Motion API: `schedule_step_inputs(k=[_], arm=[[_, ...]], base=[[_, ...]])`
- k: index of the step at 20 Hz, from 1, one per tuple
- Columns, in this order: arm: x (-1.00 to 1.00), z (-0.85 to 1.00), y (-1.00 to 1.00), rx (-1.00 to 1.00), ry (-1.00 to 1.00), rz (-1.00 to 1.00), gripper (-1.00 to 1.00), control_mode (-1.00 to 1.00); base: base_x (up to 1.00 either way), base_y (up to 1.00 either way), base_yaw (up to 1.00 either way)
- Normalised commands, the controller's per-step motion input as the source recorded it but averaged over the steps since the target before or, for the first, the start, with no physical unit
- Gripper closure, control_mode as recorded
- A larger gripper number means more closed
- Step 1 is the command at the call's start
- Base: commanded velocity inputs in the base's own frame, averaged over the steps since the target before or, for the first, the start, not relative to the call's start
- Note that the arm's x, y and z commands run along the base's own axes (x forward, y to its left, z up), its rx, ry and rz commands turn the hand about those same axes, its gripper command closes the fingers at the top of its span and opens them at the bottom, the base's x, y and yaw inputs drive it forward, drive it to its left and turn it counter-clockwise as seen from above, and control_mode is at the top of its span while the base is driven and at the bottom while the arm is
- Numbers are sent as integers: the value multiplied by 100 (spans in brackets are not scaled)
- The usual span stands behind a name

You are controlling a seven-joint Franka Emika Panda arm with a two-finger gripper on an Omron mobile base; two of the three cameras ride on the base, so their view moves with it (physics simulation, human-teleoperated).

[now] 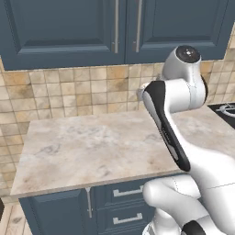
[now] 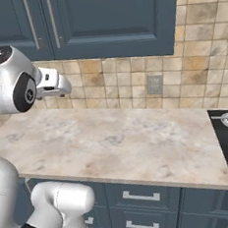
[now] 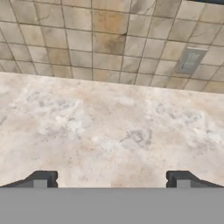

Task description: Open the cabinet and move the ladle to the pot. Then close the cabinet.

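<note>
- Left base view: the cabinet (image 1: 92,32) runs across the top of the frame with both doors shut, their two silver bar handles (image 1: 116,27) meeting near the upper middle. With the doors closed, I judge the opening step is not yet done and the ladle is most likely behind them; nothing of it can be seen. The arm (image 1: 176,96) rises from the lower right and bends at centre right, its wrist turned toward the tiled wall (image 1: 69,89), which probably keeps the hand below the doors and facing forward. The bench (image 1: 82,147) fills the middle of the frame, with drawers (image 1: 126,193) beneath it at the bottom. A dark hob (image 1: 225,112) shows at the right edge.
- Right base view: the cabinet's doors span the upper left and top centre, flush and closed. The hand sits at the left, under the doors and over the bench. The hob lies at the right edge, and a grey wall socket (image 2: 155,84) sits in the tiles at centre right. I see no pot here.
- Hand view: the pincer (image 3: 111,179) points along the bench toward the tiles in the upper half of the frame. Its two dark fingertips (image 3: 41,178) stand at the lower left and lower right, spread wide apart, with only bare bench between them; it holds and touches nothing.
</note>
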Motion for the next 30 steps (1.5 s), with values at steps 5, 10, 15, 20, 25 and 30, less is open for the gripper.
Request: schedule_step_inputs(k=[5,10,15,20,25,30], arm=[[0,65,1,-1,-18,0,-100,-100],[8,58,4,0,-18,0,-100,-100],[23,47,5,0,-13,0,-100,-100],[33,46,4,0,-7,0,-100,-100],[36,40,5,0,-1,0,-100,-100],[42,18,0,0,-4,2,-100,-100]], base=[[0,0,0],[0,0,0],[0,0,0],[0,0,0],[0,0,0],[0,0,0]])
